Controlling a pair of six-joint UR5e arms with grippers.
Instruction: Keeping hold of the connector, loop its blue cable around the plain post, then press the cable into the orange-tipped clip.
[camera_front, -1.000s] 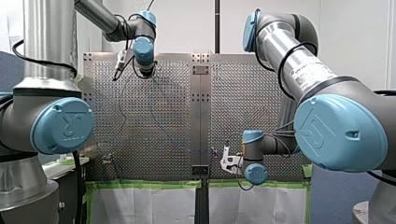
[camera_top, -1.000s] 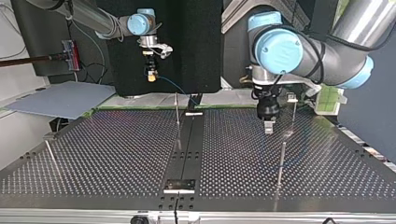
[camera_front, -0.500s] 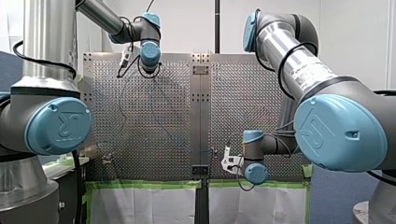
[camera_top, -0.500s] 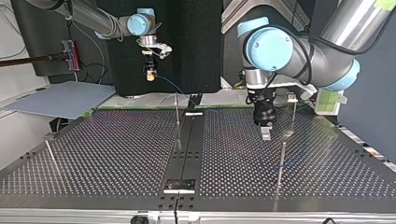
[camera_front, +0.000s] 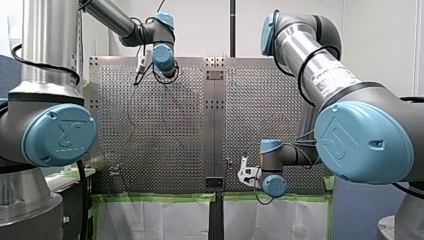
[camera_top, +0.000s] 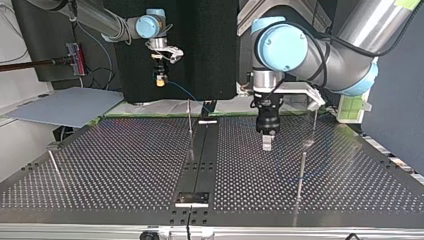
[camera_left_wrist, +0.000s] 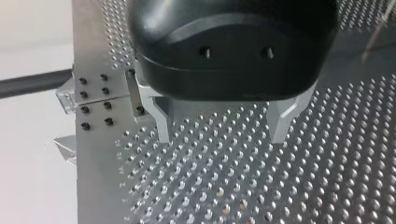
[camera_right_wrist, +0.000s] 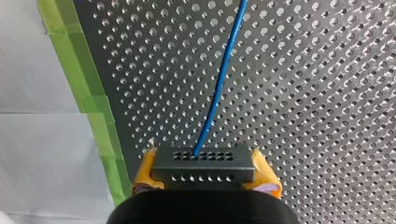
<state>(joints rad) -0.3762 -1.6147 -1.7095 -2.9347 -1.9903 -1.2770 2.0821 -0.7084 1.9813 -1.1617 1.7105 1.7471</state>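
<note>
Two tools over one perforated metal tabletop (camera_top: 125, 160), each placed here against the black centre strip (camera_top: 202, 150) that divides it.

1. Robot's left tool (camera_top: 266, 145): black body, bare metal fingers (camera_left_wrist: 163, 123). The fingers are spread apart with nothing between them. It hangs well above the tabletop, near the strip, on the strip's side at the top view's right.

2. Robot's right tool (camera_top: 160, 80): yellow pads (camera_right_wrist: 147, 170) clamped on a dark grey rectangular connector (camera_right_wrist: 203, 163) with rows of small holes. It is held in the air across the strip from the left tool, by the strip's end nearest the arms.

3. Thin blue cable (camera_right_wrist: 219, 79): leaves the connector's face and slants down toward that same end of the strip. Its further run cannot be made out.

4. Thin upright metal rods, four.
   - One rod (camera_top: 190, 117) stands just beside the strip.
   - Two stand on the left tool's side: a plain rod (camera_top: 301, 172) and a pale-capped rod (camera_top: 314, 120).
   - One outer rod (camera_top: 52, 162) stands well apart on the other side.
   - The tips are too small to tell their colour.

5. Green tape (camera_right_wrist: 93, 93): along the tabletop's edge below the right tool.
</note>
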